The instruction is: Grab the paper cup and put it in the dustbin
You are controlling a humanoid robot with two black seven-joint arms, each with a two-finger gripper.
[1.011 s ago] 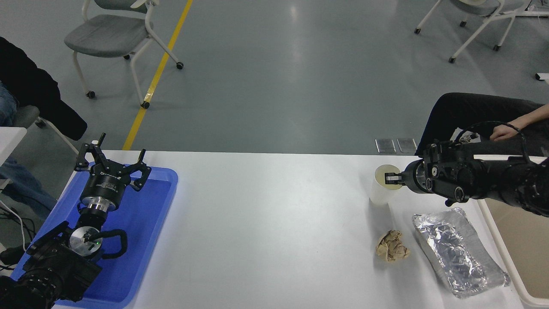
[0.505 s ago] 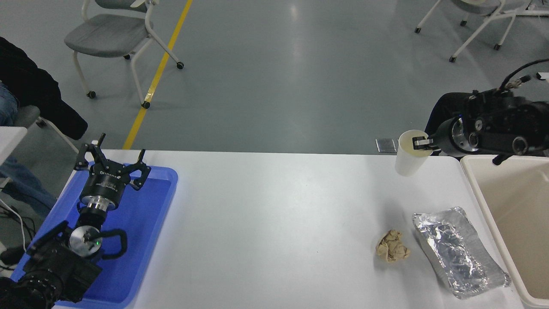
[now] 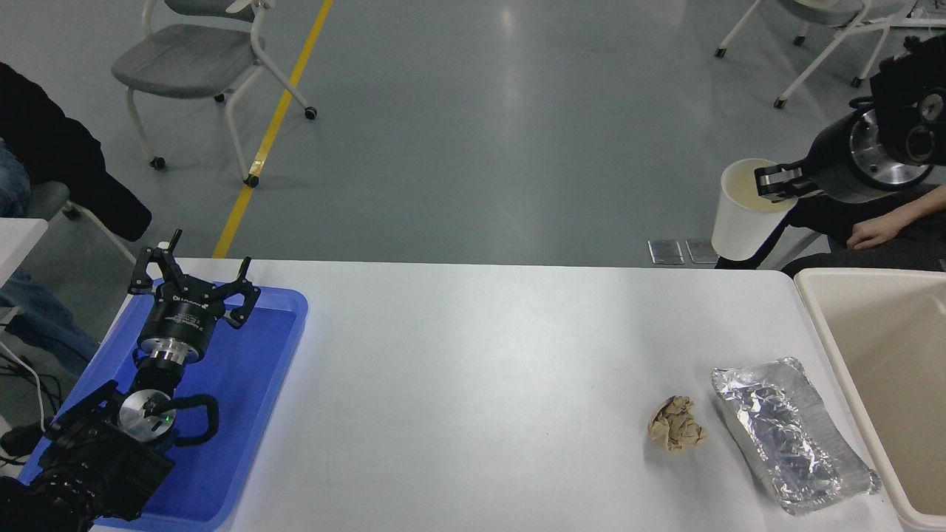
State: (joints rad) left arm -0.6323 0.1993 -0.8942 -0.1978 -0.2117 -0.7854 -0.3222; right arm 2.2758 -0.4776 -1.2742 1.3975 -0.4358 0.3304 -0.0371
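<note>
The white paper cup [image 3: 743, 218] hangs high in the air beyond the table's far right edge, tilted a little. My right gripper [image 3: 772, 185] is shut on its rim, one finger inside the cream interior. The beige dustbin [image 3: 817, 314] stands at the table's right side, below and to the right of the cup; only its left rim and part of its inner wall show. My left gripper [image 3: 194, 284] is parked open over the blue tray at the lower left.
A crumpled brown paper ball [image 3: 676, 423] and a crinkled silver foil tray [image 3: 791, 436] lie at the table's front right. The blue tray [image 3: 251, 369] covers the left end. A person's hand [image 3: 872, 235] rests behind the dustbin. Chairs stand on the floor beyond.
My right gripper has lifted the paper cup off the table and carried it up and to the right, towards the dustbin. The left arm has not moved.
</note>
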